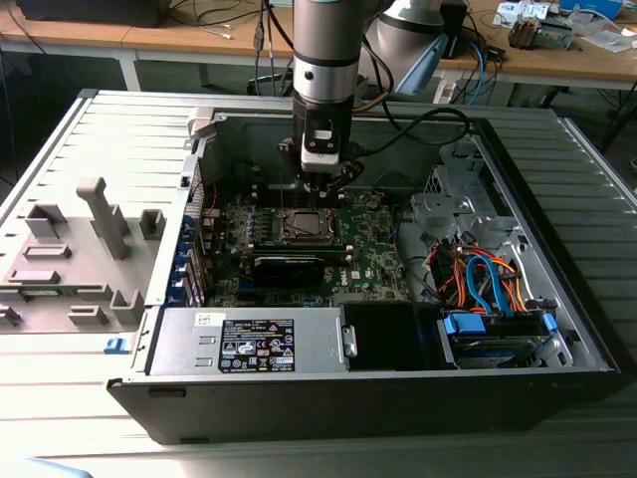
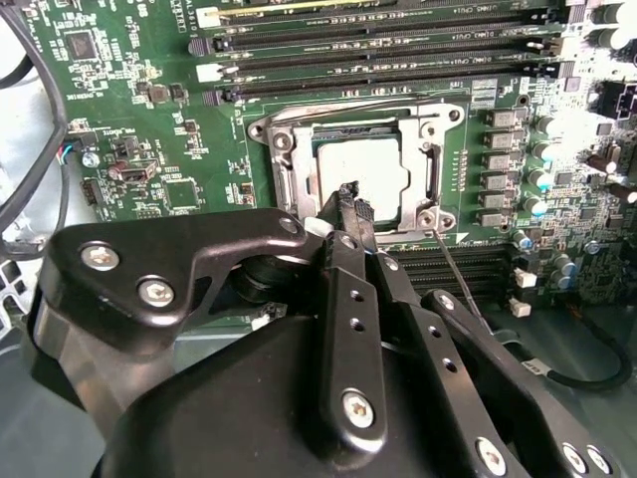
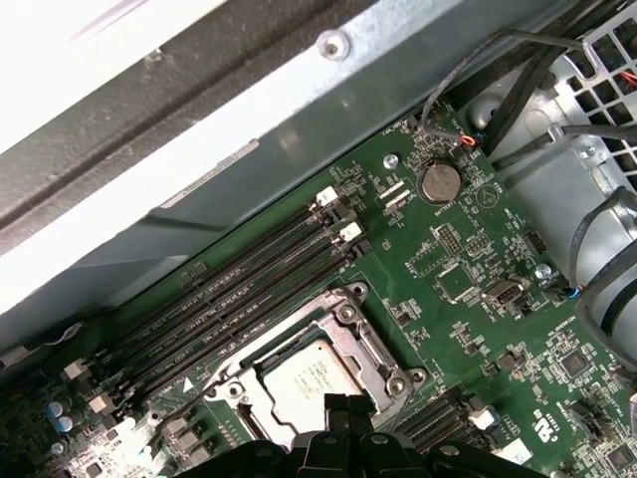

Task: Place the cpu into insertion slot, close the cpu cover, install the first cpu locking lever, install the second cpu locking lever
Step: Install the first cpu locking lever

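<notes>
The cpu [image 2: 363,169] lies flat in the insertion slot on the green motherboard [image 2: 149,119], silvery top up, hiding the slot's contact field. The cpu cover [image 2: 292,171] lies down around it as a metal frame. One thin wire lever [image 2: 456,274] juts out from a socket corner across the dark slots. Another wire [image 2: 348,104] runs along the frame's opposite edge. My gripper [image 2: 350,197] hangs just above the socket's edge, fingers shut with nothing between them. The exterior view shows my gripper [image 1: 320,187] over the cpu [image 1: 304,226]. The first wrist view shows the fingertips [image 3: 336,406] at the cover [image 3: 366,341].
Long black memory slots [image 3: 249,289] lie beside the socket. The case wall [image 1: 229,149] rises behind the board. A power supply [image 1: 249,344] sits in front, with cables [image 1: 488,279] and a drive bay at the exterior view's right. A grey fixture [image 1: 90,249] stands outside the case.
</notes>
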